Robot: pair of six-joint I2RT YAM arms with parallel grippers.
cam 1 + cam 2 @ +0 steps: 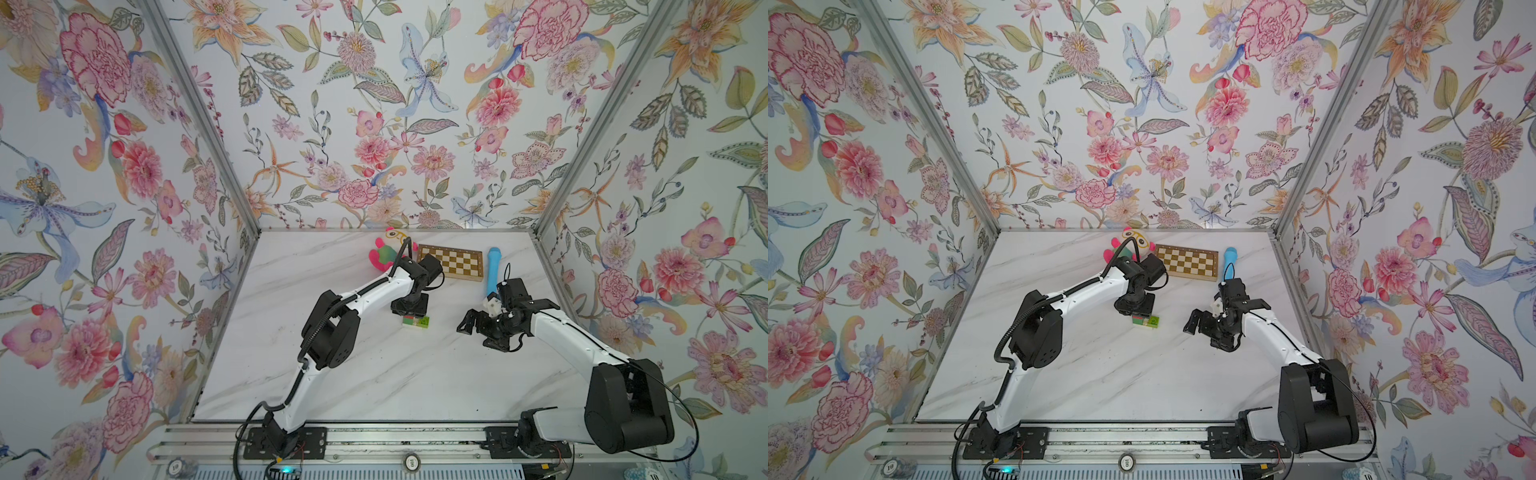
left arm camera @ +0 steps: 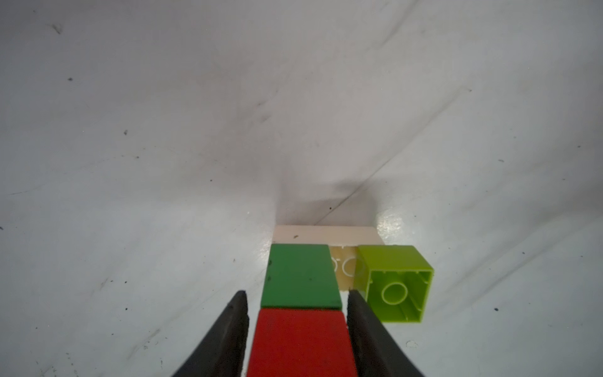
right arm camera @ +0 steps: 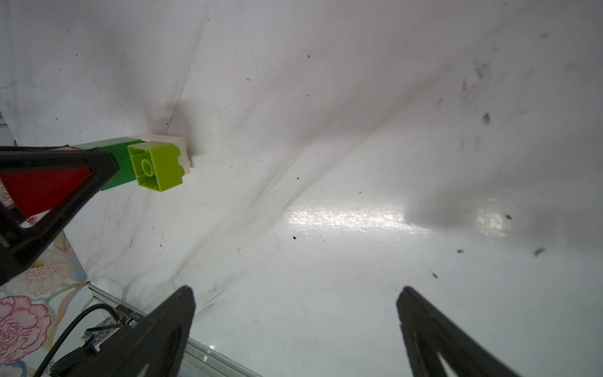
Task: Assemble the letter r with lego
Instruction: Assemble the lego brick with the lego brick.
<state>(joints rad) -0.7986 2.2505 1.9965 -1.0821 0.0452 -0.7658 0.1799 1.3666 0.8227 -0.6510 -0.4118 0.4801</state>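
- Hovering nearest the robot's base, the right claw (image 3: pixel 295 292) is seen spread wide and empty above the bench (image 3: pixel 359 163), well apart from the bricks.
- Just beyond it, the letter r (image 1: pixel 415 323) is found near the middle of the bench, with all four bricks joined. It appears to be stood on its cream-white brick (image 2: pixel 326 235), whose hollow underside is turned toward the left wrist camera.
- On that base the dark green brick (image 2: pixel 300 277) and then the red brick (image 2: pixel 300 342) are stacked as the stem. The lime brick (image 2: pixel 394 280) is plugged in beside the green one, its open side turned away from the white base.
- The left claw (image 2: pixel 297 293) is set around the red brick at a narrow opening. One finger is seen at or against the brick's side and a slim gap is shown at the other, so no firm grip is judged to be held.
- The bricks are judged to be light, stiff and smooth-walled. Crushing is unlikely, but slipping is to be expected under a weak pinch, and the joints could be levered apart by a sideways push.
- Hold is best taken across the flat side walls of the stem, on the red or the green brick. The lime brick, judged to be held by few studs, should not be used as a handle.
- Farthest back, the chessboard (image 1: pixel 451 262) is seen lying well apart from the bricks.
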